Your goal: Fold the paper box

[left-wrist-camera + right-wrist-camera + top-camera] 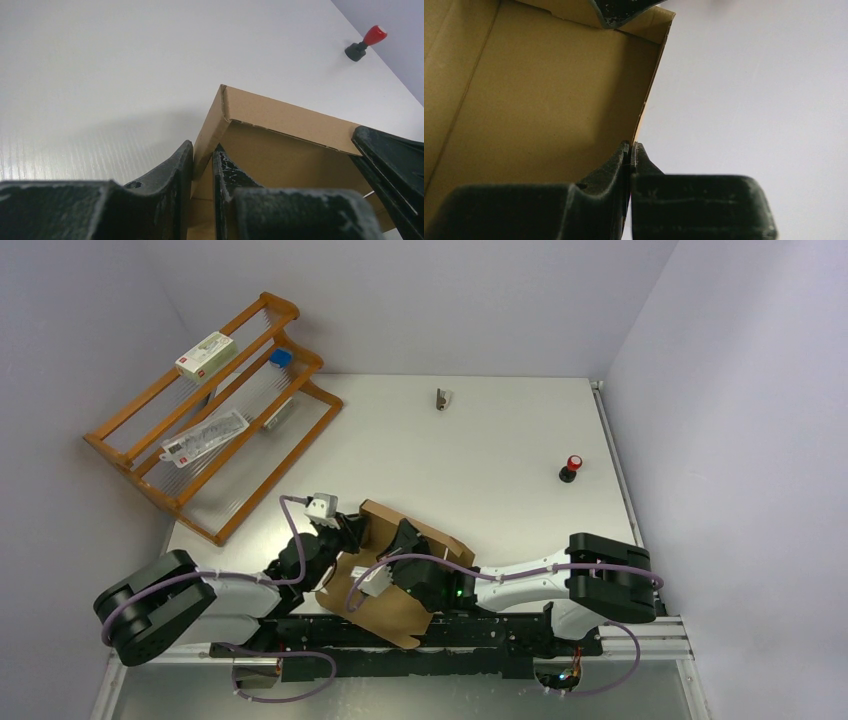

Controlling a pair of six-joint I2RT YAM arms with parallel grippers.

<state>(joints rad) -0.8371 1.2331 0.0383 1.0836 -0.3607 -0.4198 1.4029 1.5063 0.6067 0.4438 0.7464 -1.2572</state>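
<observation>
The paper box [392, 612] is brown cardboard, partly folded, standing tilted near the table's front edge between both arms. In the left wrist view my left gripper [202, 152] is shut on a raised side wall of the paper box [280, 115], one finger outside and one inside, just below a folded corner. My right gripper [630, 147] is shut on the thin edge of another wall of the paper box [549, 100], with the box's inside to its left. From above, my left gripper [352, 535] and right gripper [405, 540] sit close together over the box.
A wooden rack [215, 410] at the back left holds a white carton with red print [205, 353] and a flat packet [205, 437]. A small metal object [441, 399] lies at the back. A red-topped black knob [571, 467] stands right, near the wall.
</observation>
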